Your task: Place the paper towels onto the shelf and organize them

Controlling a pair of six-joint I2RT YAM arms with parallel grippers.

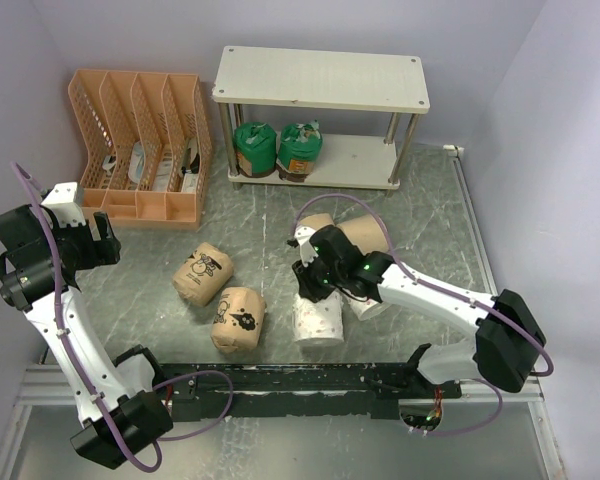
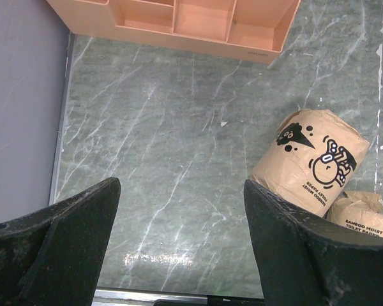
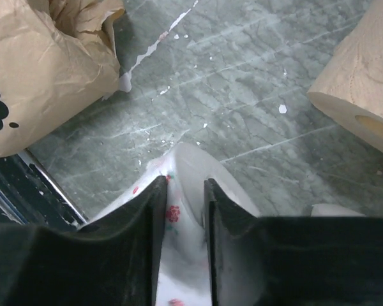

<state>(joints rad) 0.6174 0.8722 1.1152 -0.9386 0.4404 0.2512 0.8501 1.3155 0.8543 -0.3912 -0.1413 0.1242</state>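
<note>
Where lilac walls box in a grey-green marbled table [image 1: 430, 230], white dotted roll [image 1: 318, 320] lies on its side near the front edge, long axis horizontal. Right gripper [image 3: 182, 186] is nearly closed, pinching its wrapper top. Left gripper [image 2: 182, 186] gapes wide, empty. Printed tan rolls [image 1: 202, 272] lie sideways just left of it. The shelf [image 1: 320, 80] is well behind, orange organizer [image 1: 145, 145] beside it.

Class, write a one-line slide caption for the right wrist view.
Right gripper pinches the white dotted roll by its wrapper, with a printed tan roll and a plain tan roll beyond.
</note>
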